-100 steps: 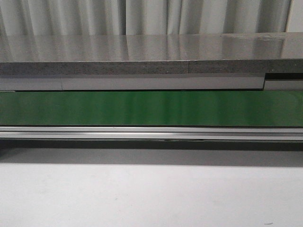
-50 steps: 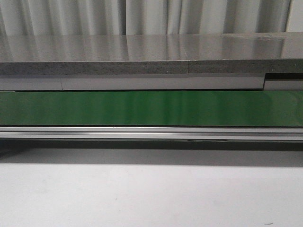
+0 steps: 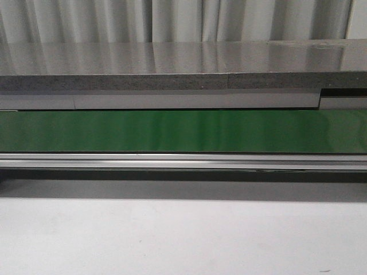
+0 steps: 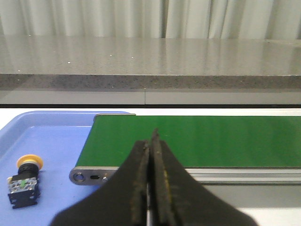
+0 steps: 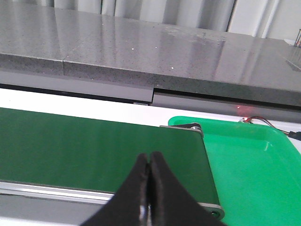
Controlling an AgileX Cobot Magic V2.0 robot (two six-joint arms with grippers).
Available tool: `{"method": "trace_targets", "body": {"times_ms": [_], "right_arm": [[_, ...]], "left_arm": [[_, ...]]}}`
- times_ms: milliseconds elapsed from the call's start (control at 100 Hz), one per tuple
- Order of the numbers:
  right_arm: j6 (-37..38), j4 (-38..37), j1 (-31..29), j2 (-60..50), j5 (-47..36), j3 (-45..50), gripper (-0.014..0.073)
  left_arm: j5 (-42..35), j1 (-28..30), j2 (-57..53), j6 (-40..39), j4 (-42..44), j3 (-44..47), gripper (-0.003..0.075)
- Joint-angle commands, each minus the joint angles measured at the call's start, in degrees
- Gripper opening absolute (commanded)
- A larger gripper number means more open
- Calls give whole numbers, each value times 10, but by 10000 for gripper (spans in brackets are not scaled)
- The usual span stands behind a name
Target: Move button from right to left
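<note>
The button (image 4: 23, 181), a yellow-orange cap on a black body with a light label, lies on its side in the blue tray (image 4: 51, 141), seen only in the left wrist view. My left gripper (image 4: 151, 141) is shut with nothing in it, hovering at the near edge of the green belt (image 4: 202, 139), off to one side of the button. My right gripper (image 5: 149, 162) is also shut and empty, over the belt's (image 5: 94, 146) other end beside the green tray (image 5: 254, 169). Neither gripper shows in the front view.
The green conveyor belt (image 3: 183, 130) runs across the front view with a metal rail (image 3: 183, 161) along its near edge. A grey stone counter (image 3: 172, 66) and curtains stand behind it. White tabletop (image 3: 183, 235) lies in front.
</note>
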Motion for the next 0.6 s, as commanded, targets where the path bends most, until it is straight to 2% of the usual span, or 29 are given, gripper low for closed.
{"method": "trace_targets", "body": {"times_ms": [0,130,180,590], "right_arm": [[0,-4,-1,3,-47,-15,-68],[0,-4,-1,4,-46,-15,-68],[0,-4,-1,4,-46,-15,-68],[0,-4,-1,4,-46,-15,-68]], "left_arm": [[-50,10,-20,4,-7,4,-20],[-74,11,-18,4,-12,39,-20],[-53,11,-18,4,-12,38,-20],[-51,11,-18,4,-12,38,-20]]}}
